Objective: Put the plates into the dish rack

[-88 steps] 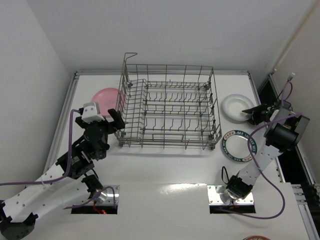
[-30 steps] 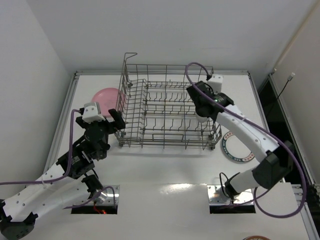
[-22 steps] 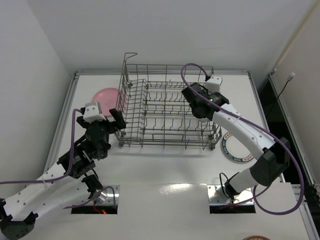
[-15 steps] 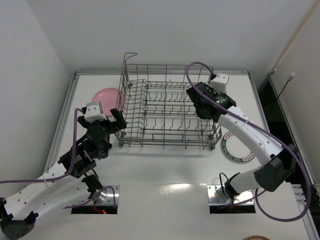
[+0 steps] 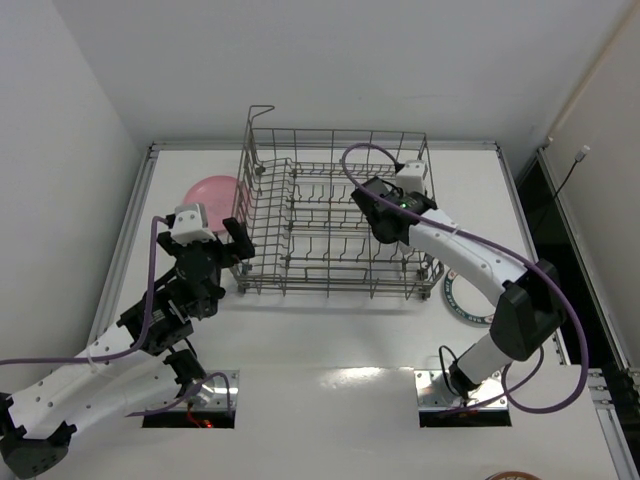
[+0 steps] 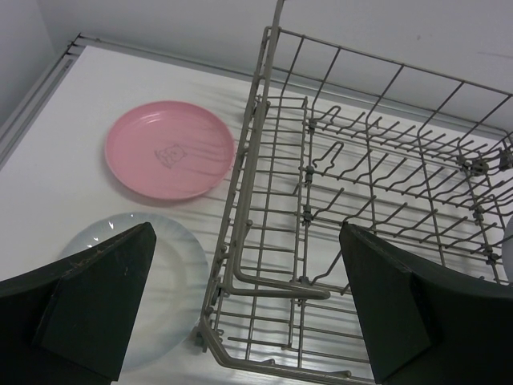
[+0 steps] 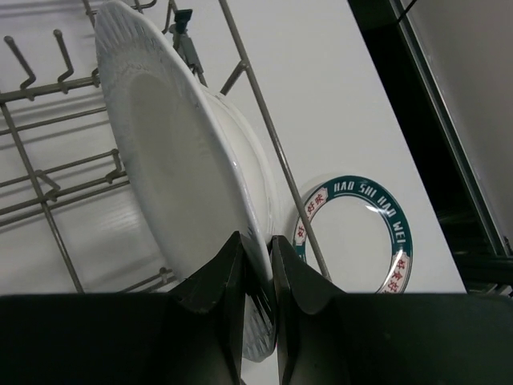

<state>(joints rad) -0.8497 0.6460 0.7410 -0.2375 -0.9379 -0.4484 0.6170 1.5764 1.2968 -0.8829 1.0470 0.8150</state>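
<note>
My right gripper (image 7: 256, 250) is shut on the rim of the plain white plate (image 7: 180, 172). It holds the plate on edge and tilted inside the dish rack (image 7: 255, 95), near the rack's right wall. In the top view the right gripper (image 5: 385, 222) hangs over the rack (image 5: 340, 133) and hides the plate. The blue-rimmed plate (image 7: 353, 234) lies flat on the table outside the rack (image 5: 462, 308). The pink plate (image 6: 170, 150) lies left of the rack (image 5: 210, 188). My left gripper (image 6: 247, 234) is open and empty at the rack's front left corner (image 5: 203, 246).
A pale, glassy plate (image 6: 164, 269) lies flat under my left gripper, touching the rack's front left corner (image 6: 210, 337). The rack's raised corner loop (image 5: 260, 112) stands at its back left. A wall runs along the table's far edge.
My right gripper left the table's right side with the white plate and carried it into the rack, then shifted a little left. The left arm has hardly moved.
</note>
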